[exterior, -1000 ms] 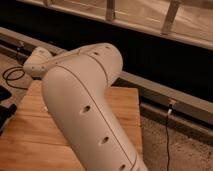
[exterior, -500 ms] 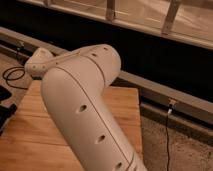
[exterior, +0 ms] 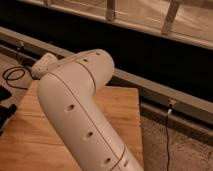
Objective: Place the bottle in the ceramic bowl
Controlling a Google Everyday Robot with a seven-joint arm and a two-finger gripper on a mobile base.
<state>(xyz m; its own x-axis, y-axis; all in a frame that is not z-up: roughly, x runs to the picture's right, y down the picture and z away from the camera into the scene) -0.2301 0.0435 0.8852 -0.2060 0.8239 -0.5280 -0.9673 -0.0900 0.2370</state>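
Observation:
My white arm fills the middle of the camera view, bending at its elbow over the wooden table. The gripper is out of view, somewhere beyond the arm's far end at the left. The bottle and the ceramic bowl do not show; the arm hides much of the tabletop.
A grey metal rail runs along the dark wall behind the table. A black cable loops on the floor at the left, beside a dark object at the frame's edge. A thin cable hangs down at the right over the carpet.
The arm's far end has shifted slightly to the right; the table and the surroundings look the same.

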